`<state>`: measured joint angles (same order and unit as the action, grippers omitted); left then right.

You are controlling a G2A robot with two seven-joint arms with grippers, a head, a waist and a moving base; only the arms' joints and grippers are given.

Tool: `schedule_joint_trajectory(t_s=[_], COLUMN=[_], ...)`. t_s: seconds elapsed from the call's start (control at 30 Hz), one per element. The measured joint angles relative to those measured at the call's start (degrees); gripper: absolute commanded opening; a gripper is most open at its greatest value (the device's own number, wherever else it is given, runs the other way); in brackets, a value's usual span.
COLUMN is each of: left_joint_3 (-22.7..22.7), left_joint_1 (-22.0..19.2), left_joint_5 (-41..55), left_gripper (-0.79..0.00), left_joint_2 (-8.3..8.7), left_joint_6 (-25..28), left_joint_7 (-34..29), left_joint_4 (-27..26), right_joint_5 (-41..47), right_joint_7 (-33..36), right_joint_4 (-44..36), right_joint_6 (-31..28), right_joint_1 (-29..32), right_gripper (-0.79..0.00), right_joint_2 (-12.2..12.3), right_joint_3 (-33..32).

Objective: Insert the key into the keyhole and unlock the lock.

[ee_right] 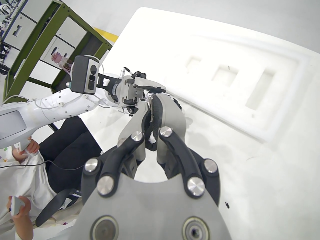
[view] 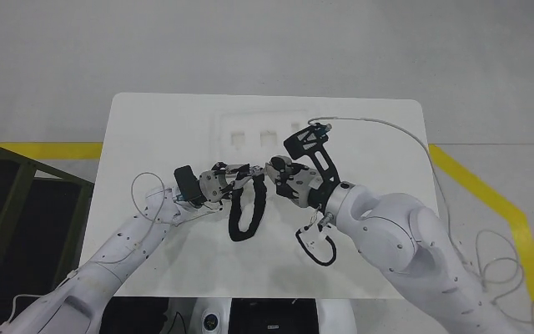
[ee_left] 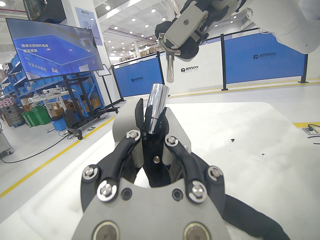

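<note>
My left gripper (ee_left: 153, 112) is shut on the black cable lock (ee_left: 155, 148), held above the white table. The lock's chrome cylinder (ee_left: 155, 109) sticks out past the fingers, its end facing upward in the left wrist view. My right gripper (ee_left: 175, 42) is shut on the metal head of the key (ee_left: 170, 69). The metal blade points down at the cylinder's end, with a small gap left. In the top view the two grippers (view: 240, 175) (view: 274, 171) meet at the table's middle, and the lock's cable loop (view: 247, 215) hangs below them. The right wrist view has the key head (ee_right: 155, 116) pinched between its fingers.
The white foam table top (view: 167, 125) has shallow rectangular recesses (view: 269, 135) at the back. A thin white cable (view: 380, 123) runs along the back right. A green rack (view: 21, 179) stands off the table's left side. A small black loop (view: 321, 248) hangs by the right arm.
</note>
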<state>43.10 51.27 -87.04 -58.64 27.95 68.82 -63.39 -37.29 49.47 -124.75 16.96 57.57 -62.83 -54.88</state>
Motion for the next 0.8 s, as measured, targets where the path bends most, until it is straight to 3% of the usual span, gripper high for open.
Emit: schedule_joint_trajectory(t_s=[0.8], left_joint_3=[0.0], left_joint_1=[0.0], left_joint_5=[0.0], left_gripper=[-0.785], left_joint_2=[0.0], left_joint_6=[0.0], left_joint_7=[0.0], left_joint_4=[0.0], right_joint_5=[-2.1], right_joint_7=[-0.1], right_joint_4=[1.9], right_joint_6=[0.4], right_joint_1=[-1.5], right_gripper=[-0.785], right_joint_2=[-1.6], right_joint_3=[1.2])
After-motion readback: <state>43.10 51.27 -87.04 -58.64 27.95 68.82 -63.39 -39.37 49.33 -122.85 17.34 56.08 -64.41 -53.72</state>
